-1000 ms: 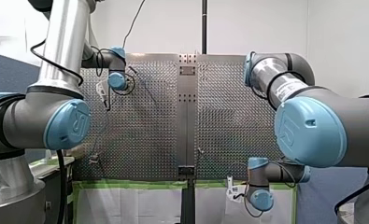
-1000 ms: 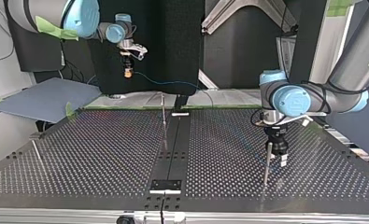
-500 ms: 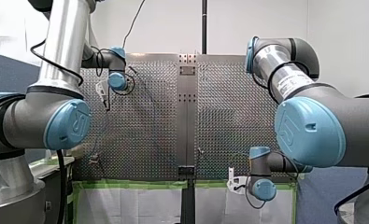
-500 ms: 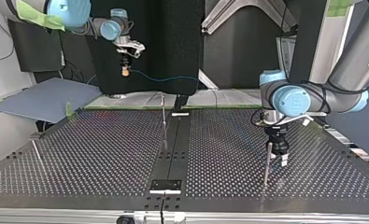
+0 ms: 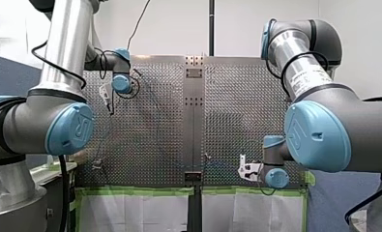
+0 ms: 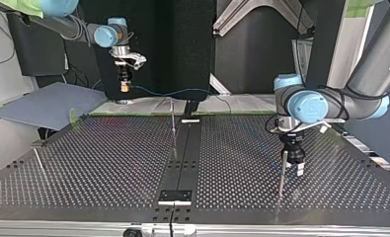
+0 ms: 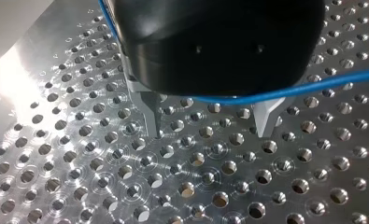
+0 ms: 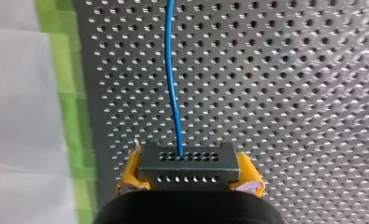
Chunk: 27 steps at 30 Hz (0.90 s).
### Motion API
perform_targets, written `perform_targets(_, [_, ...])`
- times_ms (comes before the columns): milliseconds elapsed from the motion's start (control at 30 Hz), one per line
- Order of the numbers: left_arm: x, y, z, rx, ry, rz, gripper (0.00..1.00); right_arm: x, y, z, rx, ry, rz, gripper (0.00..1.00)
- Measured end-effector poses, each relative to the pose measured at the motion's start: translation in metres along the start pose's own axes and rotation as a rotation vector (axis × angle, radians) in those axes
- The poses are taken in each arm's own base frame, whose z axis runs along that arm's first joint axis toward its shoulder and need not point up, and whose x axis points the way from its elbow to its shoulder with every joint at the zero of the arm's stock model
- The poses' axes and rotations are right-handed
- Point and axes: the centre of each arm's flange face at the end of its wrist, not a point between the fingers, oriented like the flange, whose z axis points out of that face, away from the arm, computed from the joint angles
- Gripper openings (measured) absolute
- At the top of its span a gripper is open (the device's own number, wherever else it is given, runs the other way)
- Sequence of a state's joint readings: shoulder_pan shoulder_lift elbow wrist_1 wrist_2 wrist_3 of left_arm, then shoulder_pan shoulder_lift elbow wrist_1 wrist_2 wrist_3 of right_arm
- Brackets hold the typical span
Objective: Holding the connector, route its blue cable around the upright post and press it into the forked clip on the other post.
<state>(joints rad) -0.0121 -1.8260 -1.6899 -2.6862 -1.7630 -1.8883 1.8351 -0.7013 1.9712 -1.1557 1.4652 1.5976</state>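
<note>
Item: right tool (image 8: 189, 175), yellow pads pinching the black connector (image 8: 188, 161) at its two ends. The blue cable (image 8: 172, 84) leaves the connector's face and runs ahead over the perforated desk (image 6: 108, 163). Location: in the top view, held aloft beyond the desk's far edge at the view's left, with the cable spanning in a shallow sag toward the middle post (image 6: 173, 129). Whether it touches that post cannot be told. Item: left tool (image 7: 209, 122), metal fingers spread, nothing between them, low over the desk just beside a second post (image 6: 282, 174). Step, as judged: carrying phase, cable not yet wrapped or clipped. Next move calls for: leading the cable around one post under light tension, then pressing it down into the forked clip on the other. Which post bears the clip is too small to tell.
</note>
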Motion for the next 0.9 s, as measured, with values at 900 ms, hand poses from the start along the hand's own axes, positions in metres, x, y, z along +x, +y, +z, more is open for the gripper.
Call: perform_targets(900, [0.001,-0.002,-0.001,-0.002,0.002,0.003,0.99,0.060,-0.022,0.007,0.087,0.098,-0.103,0.00])
